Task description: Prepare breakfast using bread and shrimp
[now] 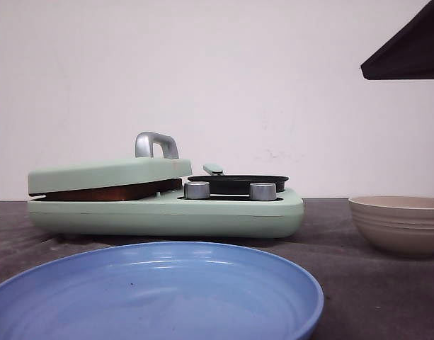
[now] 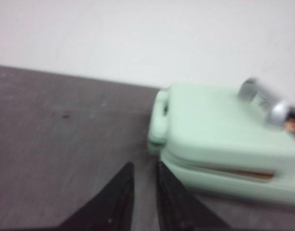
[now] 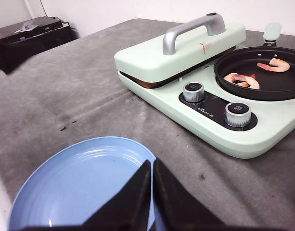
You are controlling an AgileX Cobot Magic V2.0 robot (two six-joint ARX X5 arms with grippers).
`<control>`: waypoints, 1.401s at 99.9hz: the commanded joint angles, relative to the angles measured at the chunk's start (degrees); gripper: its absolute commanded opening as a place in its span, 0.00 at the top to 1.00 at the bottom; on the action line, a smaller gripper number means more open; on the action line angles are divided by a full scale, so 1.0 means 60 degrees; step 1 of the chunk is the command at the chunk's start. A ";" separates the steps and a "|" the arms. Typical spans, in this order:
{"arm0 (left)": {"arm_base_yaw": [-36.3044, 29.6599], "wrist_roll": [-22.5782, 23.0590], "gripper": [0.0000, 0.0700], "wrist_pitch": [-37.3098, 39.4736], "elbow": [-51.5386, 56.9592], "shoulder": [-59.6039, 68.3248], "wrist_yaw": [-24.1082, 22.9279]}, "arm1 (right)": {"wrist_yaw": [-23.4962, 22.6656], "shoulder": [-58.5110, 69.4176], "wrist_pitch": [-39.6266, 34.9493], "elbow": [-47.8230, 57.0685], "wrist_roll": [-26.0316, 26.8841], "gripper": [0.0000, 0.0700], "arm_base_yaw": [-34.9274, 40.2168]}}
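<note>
Only the right wrist view shows shrimp (image 3: pixel 243 81) in the pan (image 3: pixel 262 72); both the left gripper (image 2: pixel 145 192) and the right gripper (image 3: pixel 152 192) sit nearly closed, empty.

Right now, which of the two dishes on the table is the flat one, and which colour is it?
The blue plate is the flat one: wide, shallow and closest to the camera in the front view. The beige bowl, at the right edge, is deep with steep ribbed sides.

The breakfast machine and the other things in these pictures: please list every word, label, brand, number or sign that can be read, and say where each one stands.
None can be read.
Control panel of the breakfast machine: a small line of print between the two knobs, too small to read.
Lid: a small orange mark near the handle, not legible.
Knob tops: faint markings, unreadable.
</note>
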 commanded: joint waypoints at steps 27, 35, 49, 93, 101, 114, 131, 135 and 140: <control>0.0375 0.1304 1.00 -0.1209 -0.0175 -0.0025 0.0022 | 0.0000 0.0029 0.0153 -0.0011 0.0066 1.00 0.0095; 0.0375 0.1308 1.00 -0.1206 -0.0175 -0.0025 0.0029 | 0.0000 0.0029 0.0153 -0.0011 0.0066 1.00 0.0095; 0.0368 0.1133 1.00 -0.1188 -0.0175 -0.0025 0.0120 | 0.0000 0.0025 0.0153 -0.0011 0.0066 1.00 0.0095; 0.0339 0.1118 1.00 -0.1140 -0.0171 -0.0025 0.0321 | 0.0000 0.0025 0.0153 -0.0011 0.0066 1.00 0.0095; 0.0339 0.1118 1.00 -0.1144 -0.0171 -0.0025 0.0321 | 0.0000 0.0025 0.0153 -0.0011 0.0062 1.00 0.0095; 0.0339 0.1118 1.00 -0.1144 -0.0171 -0.0025 0.0321 | 0.0000 0.0029 0.0153 -0.0011 0.0066 1.00 0.0095; 0.0339 0.1118 1.00 -0.1140 -0.0171 -0.0025 0.0321 | 0.0004 0.0025 0.0153 -0.0011 0.0066 1.00 0.0095; 0.0339 0.1118 1.00 -0.1140 -0.0171 -0.0025 0.0321 | 0.0004 0.0025 0.0146 -0.0011 0.0062 1.00 0.0095; 0.0339 0.1118 1.00 -0.1140 -0.0171 -0.0025 0.0321 | 0.0015 0.0022 0.0124 -0.0011 0.0025 1.00 0.0084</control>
